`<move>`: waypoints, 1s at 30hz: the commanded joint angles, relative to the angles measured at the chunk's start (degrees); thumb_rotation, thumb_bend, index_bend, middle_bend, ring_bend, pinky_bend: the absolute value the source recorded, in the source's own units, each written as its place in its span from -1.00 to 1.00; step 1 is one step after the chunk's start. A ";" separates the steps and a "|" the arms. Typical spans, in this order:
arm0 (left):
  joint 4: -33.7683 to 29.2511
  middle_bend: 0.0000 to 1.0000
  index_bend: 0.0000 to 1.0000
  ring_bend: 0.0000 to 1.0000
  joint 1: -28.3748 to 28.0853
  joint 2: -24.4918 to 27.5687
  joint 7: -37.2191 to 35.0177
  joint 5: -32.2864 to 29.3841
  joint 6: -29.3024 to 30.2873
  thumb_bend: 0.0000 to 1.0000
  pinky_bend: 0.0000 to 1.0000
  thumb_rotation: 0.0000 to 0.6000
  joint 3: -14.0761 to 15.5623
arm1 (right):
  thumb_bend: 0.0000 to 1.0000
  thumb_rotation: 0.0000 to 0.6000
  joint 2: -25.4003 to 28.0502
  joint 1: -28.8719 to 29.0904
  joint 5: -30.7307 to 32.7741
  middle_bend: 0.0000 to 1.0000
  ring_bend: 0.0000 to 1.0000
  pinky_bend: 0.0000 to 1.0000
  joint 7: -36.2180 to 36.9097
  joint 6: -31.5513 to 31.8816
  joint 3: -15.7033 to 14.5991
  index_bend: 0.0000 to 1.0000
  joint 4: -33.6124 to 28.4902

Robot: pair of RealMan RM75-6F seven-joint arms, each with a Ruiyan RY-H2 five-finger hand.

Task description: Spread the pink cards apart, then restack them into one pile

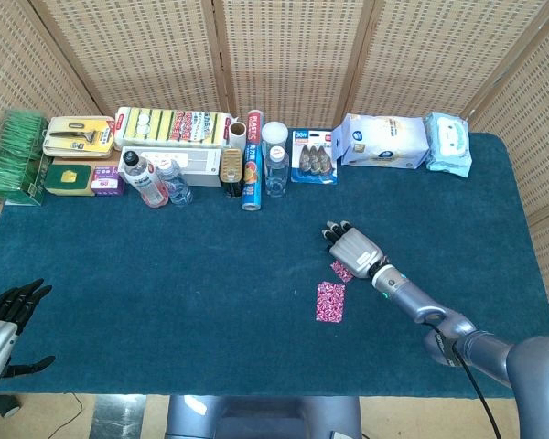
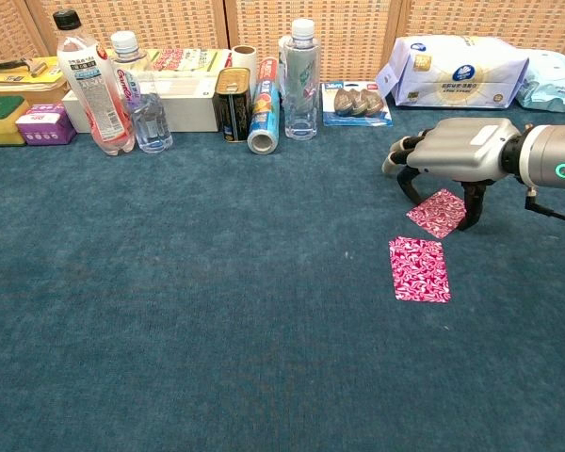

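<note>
Spread looks done imo: we've got two pink cards lying apart, right of bench (image 2: pixel 169 311) center. Right hand (image 2: pixel 452 151) arches over the far card (image 2: pixel 437 212), fingers curled down around it, w/ the near card (image 2: pixel 418 268) untouched. Restacking's still left. Left hand (image 1: pixel 5 315) idles open at the front-left corner.

A woven wicker screen (image 1: pixel 284 55) with wooden posts is standing across the top of the frame behind a table (image 1: pixel 165 302) that a dark teal cloth is covering, and soft, even light is falling on everything.
</note>
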 commanded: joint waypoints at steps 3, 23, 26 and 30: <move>-0.02 -1.00 -1.00 -1.00 -0.02 0.03 -0.01 0.19 0.02 -0.90 -0.96 1.00 0.07 | -0.80 1.00 1.11 -0.17 -0.46 -0.71 -0.84 -0.67 -0.80 0.64 -0.01 -0.09 -1.58; 0.48 -1.00 -1.00 -1.00 0.12 0.26 -0.99 1.27 0.74 -0.91 -0.96 1.00 0.44 | -0.79 1.00 8.30 -1.40 -0.80 -0.70 -0.84 -0.65 -7.11 2.23 -0.20 -0.09 -14.81; 0.65 -1.00 -1.00 -1.00 0.22 0.26 -1.25 1.47 1.02 -0.90 -0.96 1.00 0.49 | -0.79 1.00 9.30 -1.52 -1.26 -0.69 -0.84 -0.64 -8.26 2.37 -0.53 -0.09 -17.73; 0.82 -1.00 -1.00 -1.00 0.27 0.26 -1.36 1.77 1.22 -0.90 -0.96 1.00 0.61 | -0.79 1.00 9.66 -1.58 -1.98 -0.69 -0.84 -0.64 -10.23 2.19 -1.13 -0.09 -20.02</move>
